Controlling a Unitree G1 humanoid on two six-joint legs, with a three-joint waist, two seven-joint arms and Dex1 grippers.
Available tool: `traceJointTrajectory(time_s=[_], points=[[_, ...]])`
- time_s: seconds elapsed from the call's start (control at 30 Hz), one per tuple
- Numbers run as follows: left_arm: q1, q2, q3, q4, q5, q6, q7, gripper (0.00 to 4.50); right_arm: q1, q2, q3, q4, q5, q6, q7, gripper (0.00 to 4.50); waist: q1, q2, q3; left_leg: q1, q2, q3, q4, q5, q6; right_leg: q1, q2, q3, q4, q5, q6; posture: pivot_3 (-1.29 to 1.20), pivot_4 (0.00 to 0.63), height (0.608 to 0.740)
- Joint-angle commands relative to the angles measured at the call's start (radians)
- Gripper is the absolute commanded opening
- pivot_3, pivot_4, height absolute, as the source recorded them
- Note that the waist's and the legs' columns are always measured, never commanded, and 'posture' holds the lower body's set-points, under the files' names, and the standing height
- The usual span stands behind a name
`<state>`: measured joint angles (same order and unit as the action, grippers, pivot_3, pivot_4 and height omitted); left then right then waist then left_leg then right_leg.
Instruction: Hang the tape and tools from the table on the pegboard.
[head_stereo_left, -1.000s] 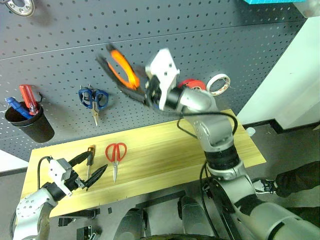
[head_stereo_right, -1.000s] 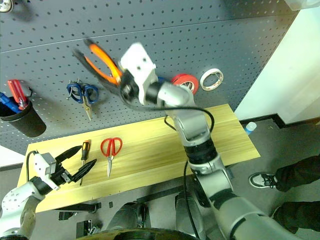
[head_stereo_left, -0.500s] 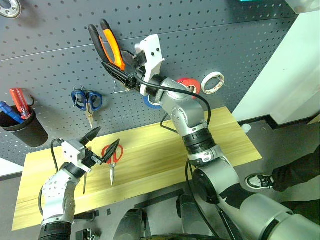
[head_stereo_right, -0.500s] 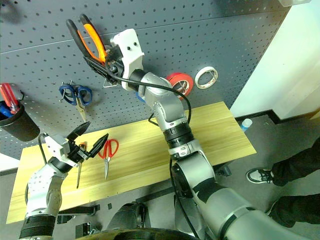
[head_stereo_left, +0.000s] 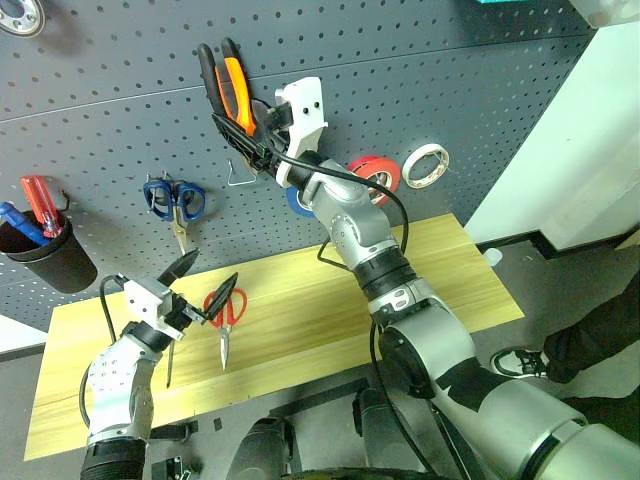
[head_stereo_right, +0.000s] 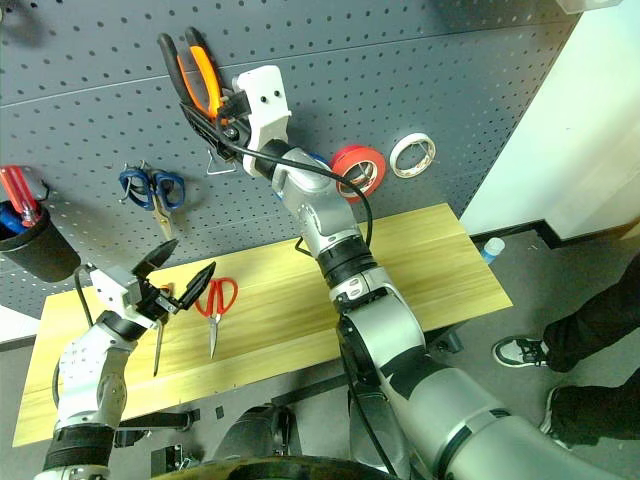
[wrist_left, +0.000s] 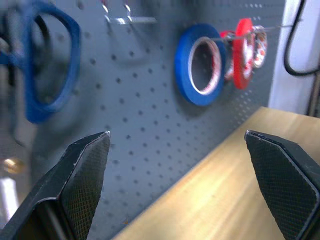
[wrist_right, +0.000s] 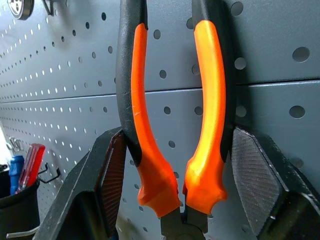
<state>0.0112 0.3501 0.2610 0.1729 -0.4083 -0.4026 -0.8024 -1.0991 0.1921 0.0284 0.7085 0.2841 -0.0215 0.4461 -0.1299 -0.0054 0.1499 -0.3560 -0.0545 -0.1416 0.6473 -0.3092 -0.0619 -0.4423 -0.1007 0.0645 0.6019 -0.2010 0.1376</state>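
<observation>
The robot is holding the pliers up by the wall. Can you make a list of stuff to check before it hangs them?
1. Right gripper shut on the pliers: ok.
2. Pliers handles point up, against the pegboard: ok.
3. Bare hook below the pliers: ok.
4. Pliers already on a hook: not yet.
5. Left gripper open, over the table: ok.
6. Red scissors and screwdriver hung up: not ok, both on the table.

Pliers (head_stereo_left: 228, 82) now upright against pegboard (head_stereo_left: 420, 90)
</observation>
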Motion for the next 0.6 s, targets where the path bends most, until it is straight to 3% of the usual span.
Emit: traceJointTrajectory(time_s=[0.03,0.6], points=[[-0.009,0.011,0.03,-0.01,-0.006,-0.029,0.02,4.5,-0.05,0.126,-0.011,-0.008,0.029,-0.053,-0.014,2.73,0.001,0.0,0.0,0.0,0.0,0.0,0.0,0.0,-0.001,0.0,0.0,0.0,0.0,0.0,0.0,-0.08,0.1,0.738],[0.194,0.021,0.046,-0.279,-0.05,0.062,0.097,4.5,0.13,0.168,0.137,-0.173,0.044,-0.145,-0.026,2.73,0.013,0.004,0.025,0.001,0.0,-0.001,0.0,0.0,0.0,-0.001,0.001,0.001,0.003,0.0,0.0,-0.02,0.21,0.738]])
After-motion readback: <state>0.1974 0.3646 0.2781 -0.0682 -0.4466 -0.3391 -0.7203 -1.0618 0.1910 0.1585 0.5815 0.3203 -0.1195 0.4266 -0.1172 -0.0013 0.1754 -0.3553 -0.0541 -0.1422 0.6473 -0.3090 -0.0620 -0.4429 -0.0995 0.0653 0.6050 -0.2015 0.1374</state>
